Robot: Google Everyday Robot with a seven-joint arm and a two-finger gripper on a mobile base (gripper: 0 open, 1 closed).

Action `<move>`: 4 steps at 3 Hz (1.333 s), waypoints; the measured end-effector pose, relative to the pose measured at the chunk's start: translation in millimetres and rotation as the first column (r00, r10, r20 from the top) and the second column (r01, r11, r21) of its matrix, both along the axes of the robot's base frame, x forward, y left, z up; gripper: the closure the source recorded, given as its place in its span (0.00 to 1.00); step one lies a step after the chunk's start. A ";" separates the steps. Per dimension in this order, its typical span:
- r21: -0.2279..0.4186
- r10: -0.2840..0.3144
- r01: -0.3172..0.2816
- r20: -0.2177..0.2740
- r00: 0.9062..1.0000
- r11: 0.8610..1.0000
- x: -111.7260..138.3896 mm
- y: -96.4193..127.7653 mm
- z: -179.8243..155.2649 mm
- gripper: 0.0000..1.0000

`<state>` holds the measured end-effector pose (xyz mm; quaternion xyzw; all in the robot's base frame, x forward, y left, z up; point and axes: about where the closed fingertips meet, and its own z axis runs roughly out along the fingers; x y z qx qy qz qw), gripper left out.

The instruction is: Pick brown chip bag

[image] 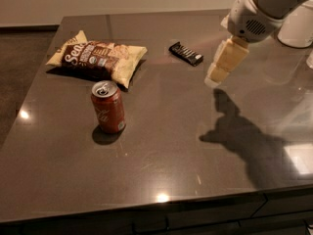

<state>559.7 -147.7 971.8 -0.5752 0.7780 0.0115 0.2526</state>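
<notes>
The brown chip bag [98,57] lies flat at the back left of the dark table [161,151], dark brown in the middle with white lettering and pale yellow ends. My gripper [215,77] hangs above the table at the right of the middle, on a white arm that comes in from the upper right. It points down and to the left, well to the right of the bag, with nothing in it.
A red soda can [108,106] stands upright in front of the bag. A small black candy bar wrapper [186,53] lies between the bag and my gripper. The table's left and front edges are in view.
</notes>
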 end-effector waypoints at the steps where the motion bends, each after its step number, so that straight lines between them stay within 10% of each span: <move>1: 0.049 0.005 -0.005 0.003 1.000 0.999 38.6 28.7 -11.3 0.00; 4: 0.143 -0.013 0.016 -0.026 1.000 0.990 113.4 119.7 -57.0 0.00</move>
